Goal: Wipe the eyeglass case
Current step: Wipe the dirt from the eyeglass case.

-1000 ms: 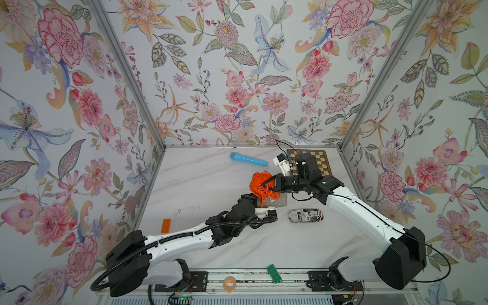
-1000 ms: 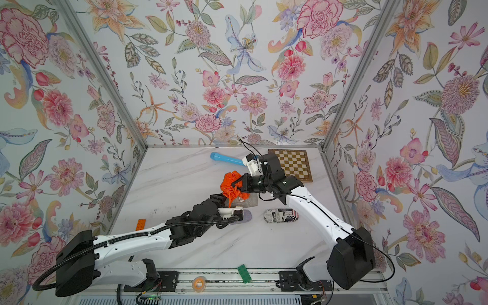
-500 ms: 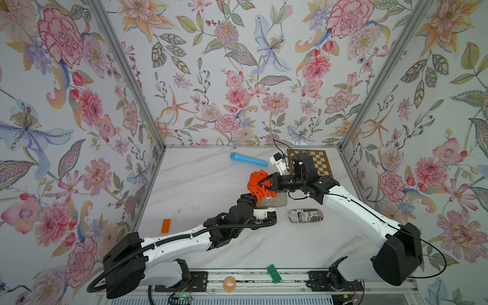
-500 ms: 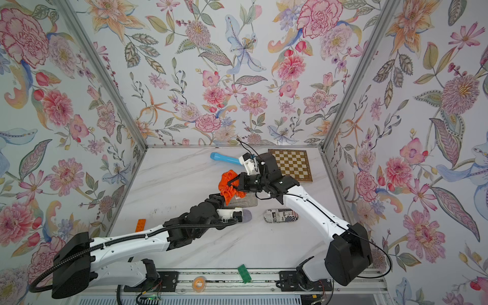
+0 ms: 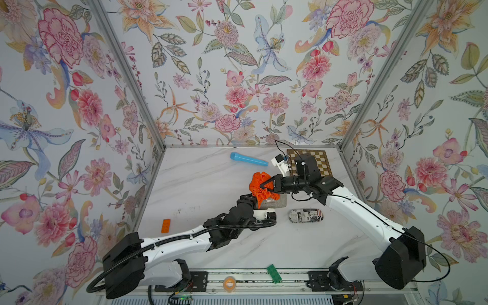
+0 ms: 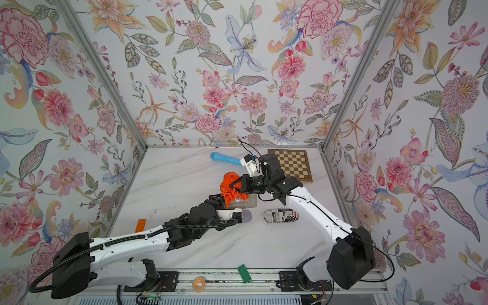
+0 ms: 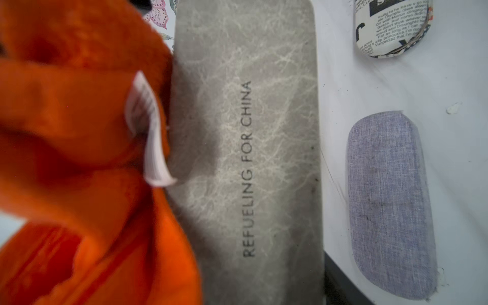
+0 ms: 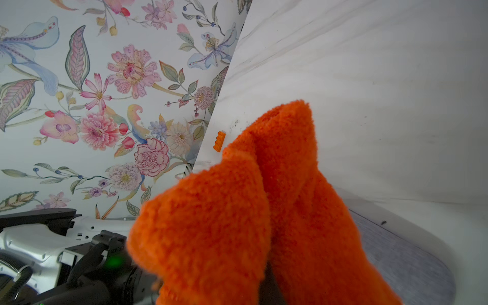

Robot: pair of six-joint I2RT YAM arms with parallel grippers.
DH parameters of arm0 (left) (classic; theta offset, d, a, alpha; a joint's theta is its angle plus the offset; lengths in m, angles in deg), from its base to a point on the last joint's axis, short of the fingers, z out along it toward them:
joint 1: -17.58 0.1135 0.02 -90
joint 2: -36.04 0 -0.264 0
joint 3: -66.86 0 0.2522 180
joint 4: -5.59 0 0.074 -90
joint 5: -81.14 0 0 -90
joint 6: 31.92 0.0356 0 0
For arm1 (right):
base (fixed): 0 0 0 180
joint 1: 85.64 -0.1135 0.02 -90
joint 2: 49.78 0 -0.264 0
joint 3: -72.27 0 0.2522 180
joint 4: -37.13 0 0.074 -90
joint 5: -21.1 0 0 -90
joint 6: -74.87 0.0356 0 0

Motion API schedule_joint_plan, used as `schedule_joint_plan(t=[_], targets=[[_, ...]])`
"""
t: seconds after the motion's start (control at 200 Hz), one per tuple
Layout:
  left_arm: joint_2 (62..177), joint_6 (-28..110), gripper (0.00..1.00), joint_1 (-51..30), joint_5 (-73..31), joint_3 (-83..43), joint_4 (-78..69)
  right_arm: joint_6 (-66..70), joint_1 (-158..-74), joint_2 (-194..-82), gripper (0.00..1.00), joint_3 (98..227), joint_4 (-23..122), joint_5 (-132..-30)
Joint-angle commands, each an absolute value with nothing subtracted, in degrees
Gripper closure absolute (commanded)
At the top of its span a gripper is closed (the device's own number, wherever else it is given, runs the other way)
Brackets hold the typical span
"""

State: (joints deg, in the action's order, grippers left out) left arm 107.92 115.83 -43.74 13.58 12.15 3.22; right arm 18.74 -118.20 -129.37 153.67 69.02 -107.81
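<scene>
At the centre of the table [image 5: 200,184], the right gripper [image 5: 261,186] is clamped on the cloth [image 5: 256,179]. The cloth drapes over one end of the case [image 5: 277,202]. The left gripper [image 5: 250,200] grips that same end, jaws fairly wide and largely hidden by cloth.

1. Both top views: I look down from high at the front toward the back wall [image 5: 237,92], far off. They share the whole table [image 5: 200,184] [image 6: 179,179].
2. Left wrist: very near, facing along the grey case [image 7: 245,158]; the cloth [image 7: 79,132] blurs against the lens.
3. Right wrist: near, facing past the cloth toward the left wall [image 8: 92,105]. It shares the blue case [image 8: 396,258] with the left wrist view [image 7: 388,206].
</scene>
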Motion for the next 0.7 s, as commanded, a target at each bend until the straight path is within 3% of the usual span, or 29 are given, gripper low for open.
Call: schedule_joint_plan(t=[0.0,0.115,0.19,0.32,0.445,0.556,0.696], targets=[[105.06,113.57,0.51,-43.51,17.95,10.81,10.32,16.02,-113.62,-128.09,1.0,151.73,77.89,-108.77],[105.29,113.8,0.51,-43.24,17.91,10.52,9.74,10.82,-107.06,-127.17,1.0,153.29,85.94,-109.54],[105.47,113.7,0.51,-43.25,17.69,10.29,10.21,10.46,-110.36,-127.93,1.0,155.21,86.48,-107.74],[106.29,113.82,0.51,-43.24,17.51,9.65,10.75,17.55,-119.06,-130.39,1.0,154.35,75.1,-109.28],[106.45,113.97,0.51,-43.26,17.51,9.48,10.2,17.91,-121.16,-132.28,1.0,154.9,73.92,-111.04],[105.77,113.9,0.51,-43.23,18.01,9.97,10.05,14.37,-117.5,-130.02,1.0,152.78,79.77,-110.49],[105.02,112.85,0.51,-42.99,18.08,10.92,10.84,11.72,-105.86,-123.36,1.0,147.71,84.35,-110.39]])
